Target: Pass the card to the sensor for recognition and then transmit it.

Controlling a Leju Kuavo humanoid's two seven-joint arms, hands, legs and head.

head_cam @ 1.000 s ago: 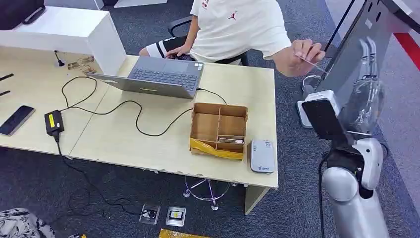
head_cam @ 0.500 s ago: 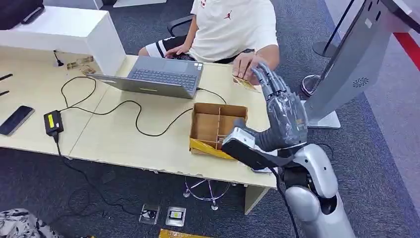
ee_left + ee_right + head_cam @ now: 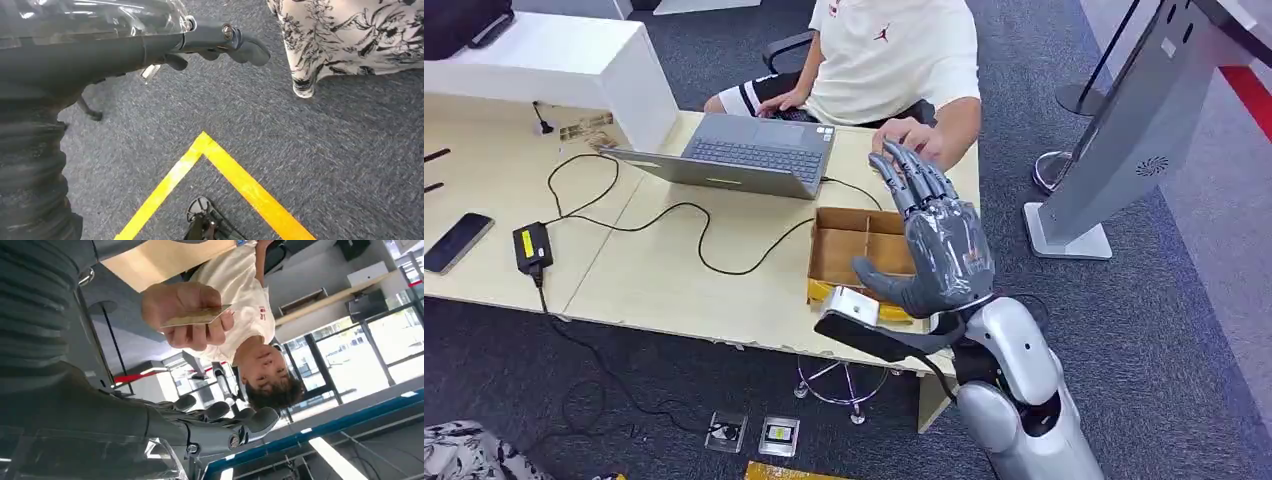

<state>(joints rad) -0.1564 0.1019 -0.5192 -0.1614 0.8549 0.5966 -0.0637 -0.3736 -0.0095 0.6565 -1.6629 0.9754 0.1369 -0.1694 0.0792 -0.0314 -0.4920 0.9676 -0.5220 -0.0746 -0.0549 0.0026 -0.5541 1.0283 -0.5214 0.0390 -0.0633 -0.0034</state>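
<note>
Right hand [image 3: 942, 255] is up over the desk's [image 3: 674, 280] right end, above the cardboard box [image 3: 864, 255] – fingers [image 3: 914, 175] straight and spread, thumb out to the side, nothing in it. In the right wrist view the same hand [image 3: 200, 422] reaches toward the person's hand [image 3: 185, 315], which pinches the card [image 3: 195, 316] flat between thumb and fingers; card and robot fingers are apart, not touching. In the head view the person's hand [image 3: 911, 135] rests at the desk's far edge just behind the robot fingertips; the card itself can't be made out there. Left hand [image 3: 215, 42] hangs over grey carpet with yellow tape [image 3: 210, 175] – fingers look loosely extended, nothing held. Laptop [image 3: 744, 155], cable, and phone [image 3: 457, 241] sit on the desk. Grey kiosk [image 3: 1124, 130] stands right of the desk.
</note>
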